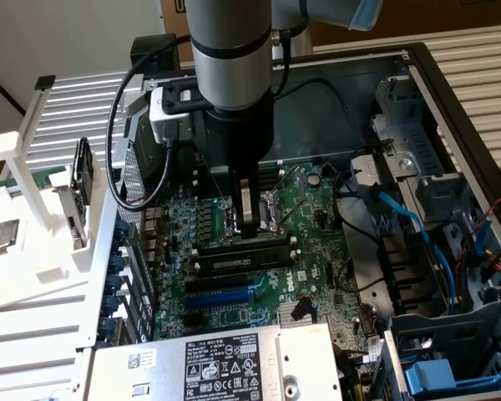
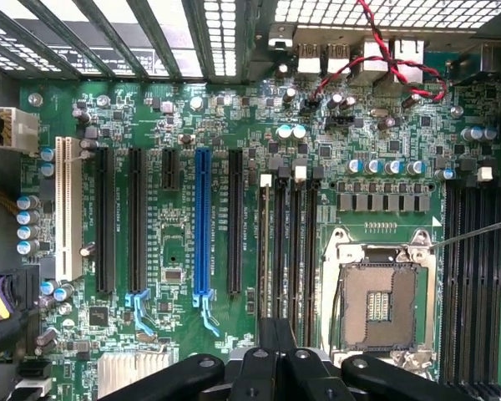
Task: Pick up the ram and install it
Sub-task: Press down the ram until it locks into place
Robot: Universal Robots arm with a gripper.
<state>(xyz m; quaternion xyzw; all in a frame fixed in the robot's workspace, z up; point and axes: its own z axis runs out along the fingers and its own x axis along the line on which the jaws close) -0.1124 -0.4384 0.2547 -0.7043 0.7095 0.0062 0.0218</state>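
The fingers were together, with nothing seen between them. The gripper hung low over the motherboard, by the empty socket and just above the nearer bank of slots.

The ram appeared to stand on edge in one of those slots, just beside the fingertips and not gripped. In the wrist view its thin top edge showed as a brownish line in the slot. Whether it was fully seated could not be told.

Handling, as judged: the ram is light and stiff but fragile, a thin board with exposed chips. It should be held by its long edges near the middle, or pressed on the top edge, never on the chips or contacts. Uneven pressure could tilt it in the slot.

The open case enclosed the board.
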